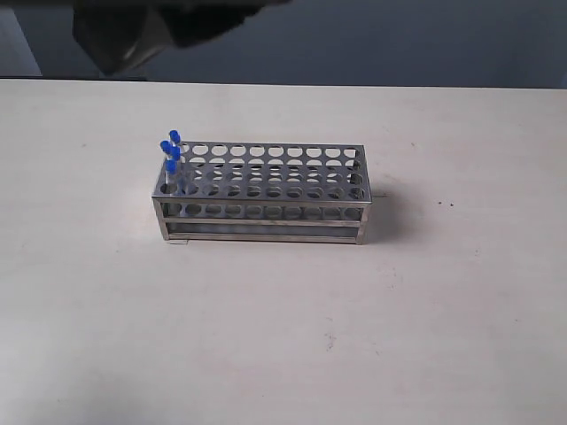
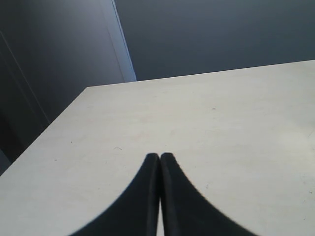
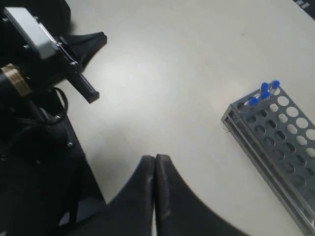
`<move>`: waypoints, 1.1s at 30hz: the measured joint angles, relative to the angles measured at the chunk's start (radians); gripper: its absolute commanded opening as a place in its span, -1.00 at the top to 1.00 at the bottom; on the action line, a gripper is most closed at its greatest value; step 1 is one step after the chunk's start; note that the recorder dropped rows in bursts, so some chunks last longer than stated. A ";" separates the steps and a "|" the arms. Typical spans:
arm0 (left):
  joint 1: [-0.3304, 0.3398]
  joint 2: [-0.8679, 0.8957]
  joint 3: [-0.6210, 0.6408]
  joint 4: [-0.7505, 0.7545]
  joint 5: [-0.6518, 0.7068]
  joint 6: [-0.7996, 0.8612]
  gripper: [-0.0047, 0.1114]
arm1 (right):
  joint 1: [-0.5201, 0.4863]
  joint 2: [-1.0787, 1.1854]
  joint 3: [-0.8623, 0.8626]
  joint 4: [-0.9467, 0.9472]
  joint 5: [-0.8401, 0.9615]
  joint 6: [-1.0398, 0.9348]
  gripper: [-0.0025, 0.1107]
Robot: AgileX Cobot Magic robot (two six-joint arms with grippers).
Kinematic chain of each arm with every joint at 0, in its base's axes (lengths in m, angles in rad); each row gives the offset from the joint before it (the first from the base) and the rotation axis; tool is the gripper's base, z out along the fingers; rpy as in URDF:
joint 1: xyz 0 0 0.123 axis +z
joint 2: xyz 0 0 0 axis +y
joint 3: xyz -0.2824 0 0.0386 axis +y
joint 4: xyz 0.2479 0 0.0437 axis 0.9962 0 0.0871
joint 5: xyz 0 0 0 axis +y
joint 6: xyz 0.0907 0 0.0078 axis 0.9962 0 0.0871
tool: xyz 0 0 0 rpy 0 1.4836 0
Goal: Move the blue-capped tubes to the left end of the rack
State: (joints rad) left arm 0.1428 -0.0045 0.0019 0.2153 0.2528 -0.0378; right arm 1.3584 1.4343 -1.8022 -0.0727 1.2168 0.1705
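Black fingers (image 2: 142,196) of the left gripper (image 2: 160,157) press tip to tip with nothing between them, over bare table (image 2: 221,113); none of the task's things shows in that view. The right gripper (image 3: 155,160) is likewise closed and empty, hanging above the table well apart from the rack (image 3: 275,142). Neither touches anything, which reads as arms kept clear of the work rather than poised to grasp.

Further out, the rack stands near the middle of the table, long side toward the exterior camera. The blue-capped tubes (image 1: 171,152) stand upright, clustered in the holes at its left end; four blue caps seem to show there, and the other holes look empty. Judged from this, the move looks done. A dark arm part (image 1: 151,27) hangs at the top edge of the exterior view, away from the rack.
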 measured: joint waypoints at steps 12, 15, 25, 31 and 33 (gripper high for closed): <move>0.000 0.000 0.000 0.000 0.000 0.000 0.91 | 0.021 -0.128 0.000 0.005 0.002 0.088 0.97; 0.000 0.000 0.000 0.000 0.000 0.000 0.91 | 0.021 -0.128 0.000 0.005 0.002 0.090 0.97; 0.000 0.000 0.000 0.000 0.000 0.000 0.91 | 0.021 -0.128 0.000 0.005 0.004 0.092 0.97; 0.000 0.000 0.000 0.000 0.000 0.000 0.91 | 0.021 -0.144 0.000 0.005 0.004 0.093 0.97; 0.000 0.000 0.000 0.000 0.000 0.000 0.91 | 0.018 -0.168 0.000 0.009 0.005 0.095 0.97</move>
State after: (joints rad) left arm 0.1428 -0.0045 0.0019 0.2153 0.2528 -0.0378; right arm 1.3769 1.2664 -1.8022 -0.0638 1.2222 0.2650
